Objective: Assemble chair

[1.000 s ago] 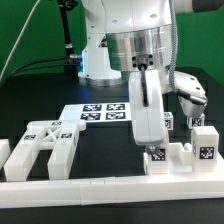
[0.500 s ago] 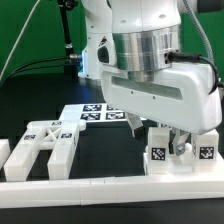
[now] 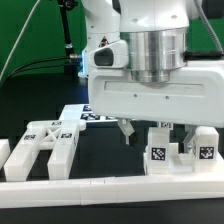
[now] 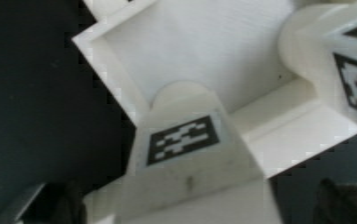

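The chair's parts lie apart along the front of the table. A slotted white frame lies at the exterior view's left. Two upright tagged blocks stand on a low white piece at the right. My gripper hangs open just above the nearer block, one finger to its left. In the wrist view that white part with its tag fills the space between my spread fingers, and the gripper grips nothing. A second tagged block stands beside it.
The marker board lies flat behind the parts, half hidden by my hand. A long plain white rail runs along the front edge. The robot's base and cables stand at the back.
The jaws have stayed open. The hand has turned broadside to the camera and sits over the right-hand blocks.
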